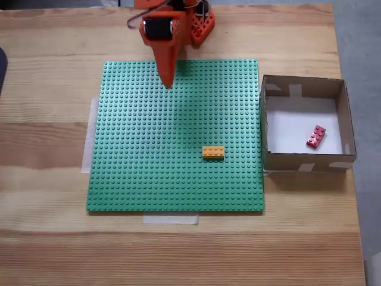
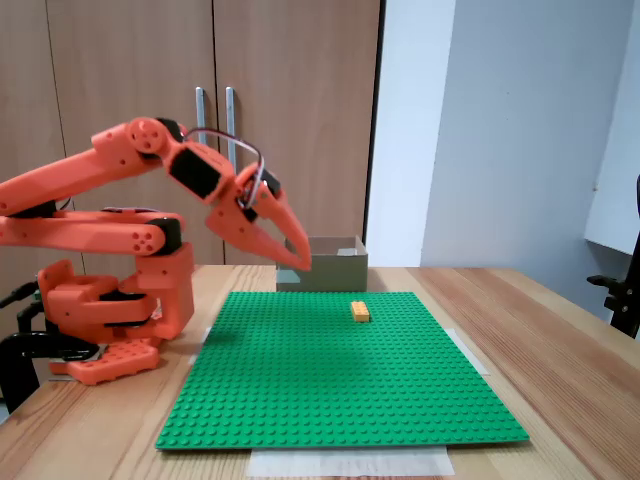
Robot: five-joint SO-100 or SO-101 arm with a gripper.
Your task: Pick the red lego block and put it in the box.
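Red lego block (image 1: 316, 136) lies inside the box (image 1: 303, 164) at frame right, on its white bottom; your claw (image 1: 168, 80) sits upper centre, clenched and holding nothing, well apart; orange brick (image 1: 213, 152) untouched on baseplate (image 1: 149, 155); task looks done.

Folded orange arm holds its hand (image 2: 297, 256) closed, empty, pointing downward.
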